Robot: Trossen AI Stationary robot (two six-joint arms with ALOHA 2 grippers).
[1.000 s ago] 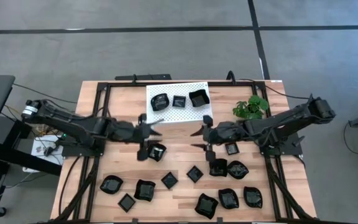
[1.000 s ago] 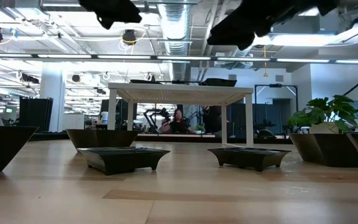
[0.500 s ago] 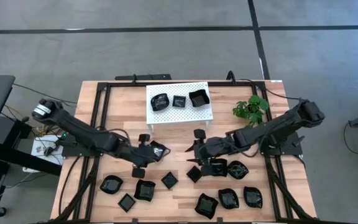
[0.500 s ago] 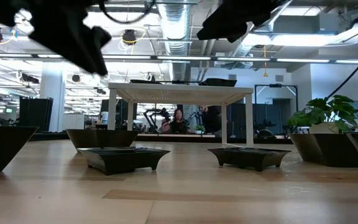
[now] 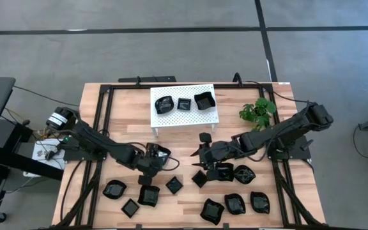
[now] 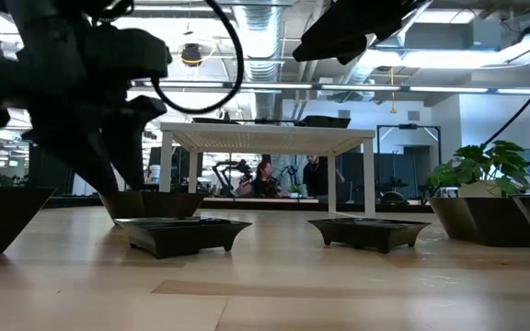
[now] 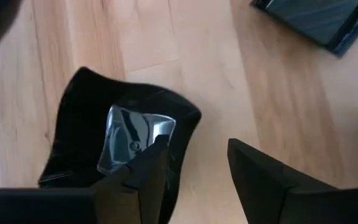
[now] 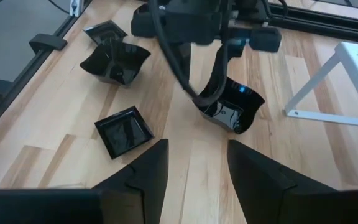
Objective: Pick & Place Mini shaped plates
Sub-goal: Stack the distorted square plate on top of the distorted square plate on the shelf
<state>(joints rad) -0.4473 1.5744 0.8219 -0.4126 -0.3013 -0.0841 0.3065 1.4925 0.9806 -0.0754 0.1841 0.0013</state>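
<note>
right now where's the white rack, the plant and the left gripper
white rack (image 5: pixel 185 115), high view, bare perforated top near its front edge
plant (image 5: pixel 257 110), high view, middle of the leaves
left gripper (image 7: pixel 194 168), left wrist view, midway between its fingertips

Left tool low beside black plates

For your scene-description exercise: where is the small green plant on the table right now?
In the high view the green plant stands near the table's far right edge, just right of the white rack and beside the right arm.
</note>
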